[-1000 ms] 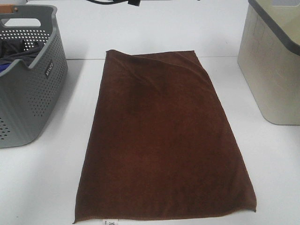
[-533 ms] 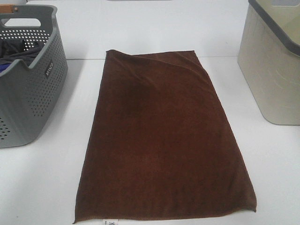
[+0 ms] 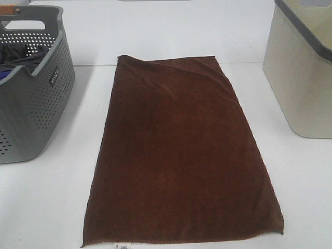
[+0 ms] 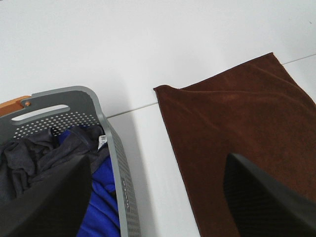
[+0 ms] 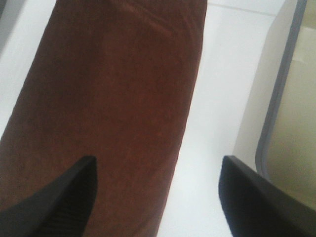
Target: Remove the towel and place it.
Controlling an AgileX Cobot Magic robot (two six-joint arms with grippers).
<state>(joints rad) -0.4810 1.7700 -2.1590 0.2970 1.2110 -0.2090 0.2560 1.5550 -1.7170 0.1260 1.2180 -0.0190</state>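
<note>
The dark brown towel (image 3: 181, 150) lies spread flat on the white table (image 3: 46, 202), long side running away from the near edge, with a small white tag (image 3: 122, 246) at its near hem. No gripper shows in the exterior view. In the left wrist view my left gripper (image 4: 158, 160) hangs open, one finger over the grey basket (image 4: 116, 163) and the other over the towel (image 4: 232, 113). In the right wrist view my right gripper (image 5: 158, 160) is open too, above the towel's (image 5: 113, 98) edge and the table, holding nothing.
A grey perforated basket (image 3: 44, 98) holding dark grey and blue clothes (image 4: 64, 158) stands at the left. A beige bin (image 3: 303, 83) with a grey rim stands at the right, also close to the right gripper's finger (image 5: 256, 197).
A dark part that showed at the top edge of the exterior view a second ago has gone out of view. The towel has not moved.
</note>
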